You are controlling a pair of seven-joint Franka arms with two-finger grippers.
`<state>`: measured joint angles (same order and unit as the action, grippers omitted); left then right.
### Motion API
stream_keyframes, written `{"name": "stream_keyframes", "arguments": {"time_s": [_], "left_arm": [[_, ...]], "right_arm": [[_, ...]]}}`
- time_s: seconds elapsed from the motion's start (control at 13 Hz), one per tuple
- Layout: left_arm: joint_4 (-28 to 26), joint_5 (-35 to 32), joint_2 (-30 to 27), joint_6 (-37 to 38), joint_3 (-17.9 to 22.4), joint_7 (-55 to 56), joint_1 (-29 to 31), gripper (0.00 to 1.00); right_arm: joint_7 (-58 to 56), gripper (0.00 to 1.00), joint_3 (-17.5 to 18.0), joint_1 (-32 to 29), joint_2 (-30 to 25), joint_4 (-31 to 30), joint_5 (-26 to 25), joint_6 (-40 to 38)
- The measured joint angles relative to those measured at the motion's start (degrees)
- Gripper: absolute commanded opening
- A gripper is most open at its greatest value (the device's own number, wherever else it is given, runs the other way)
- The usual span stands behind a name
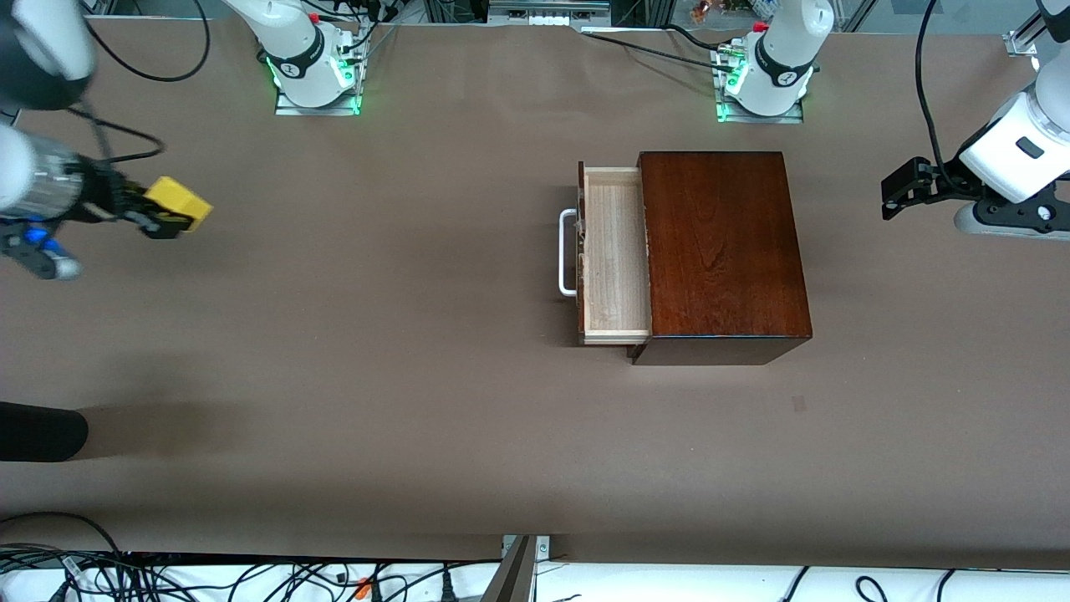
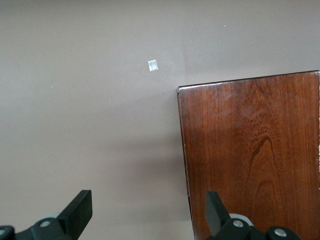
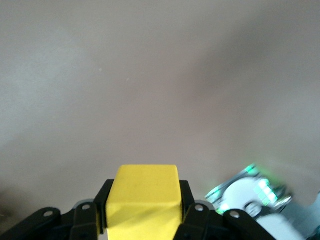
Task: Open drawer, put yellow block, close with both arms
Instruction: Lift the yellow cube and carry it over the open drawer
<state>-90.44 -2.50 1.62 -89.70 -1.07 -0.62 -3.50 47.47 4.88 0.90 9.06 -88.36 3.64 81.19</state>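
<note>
Your right gripper (image 1: 159, 219) is clamped on the yellow block (image 1: 177, 203), fingers pressed against its two sides, and it carries the block in the air over bare table well off toward the right arm's end from the wooden box (image 1: 719, 251). In the right wrist view the block (image 3: 144, 200) sits squarely between the black fingers (image 3: 192, 210) with nothing but brown table under it. The drawer (image 1: 614, 255) is already pulled out of the box on the side facing the right arm's end, its pale tray showing empty and its white handle (image 1: 567, 252) sticking out ahead of it. So, as you can judge from this, the opening is done and the block is picked up; what is left is to carry it across to the drawer, lower it into the tray, let go, and then push the drawer shut with both arms. Your left gripper (image 1: 907, 188) waits with its fingers spread wide and holding nothing, up in the air just off the box toward the left arm's end; its wrist view shows the fingertips (image 2: 80, 210) apart, with the glossy top of the box (image 2: 250, 155) below and a small pale scrap (image 2: 153, 65) lying on the table beside the box.
</note>
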Motion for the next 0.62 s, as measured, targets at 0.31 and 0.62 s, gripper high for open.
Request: {"name": "stream_keyframes", "arguments": {"time_s": [0.31, 0.62], "left_arm": [[0.0, 0.0, 0.3, 0.0, -0.1, 0.0, -0.1, 1.0], [0.1, 0.0, 0.5, 0.0, -0.1, 0.0, -0.2, 1.0]], "right_arm": [[29.9, 0.05, 11.5, 2.5, 0.4, 0.4, 4.2, 3.5], [55.2, 0.02, 12.6, 15.8, 3.8, 1.4, 4.7, 13.6]]}}
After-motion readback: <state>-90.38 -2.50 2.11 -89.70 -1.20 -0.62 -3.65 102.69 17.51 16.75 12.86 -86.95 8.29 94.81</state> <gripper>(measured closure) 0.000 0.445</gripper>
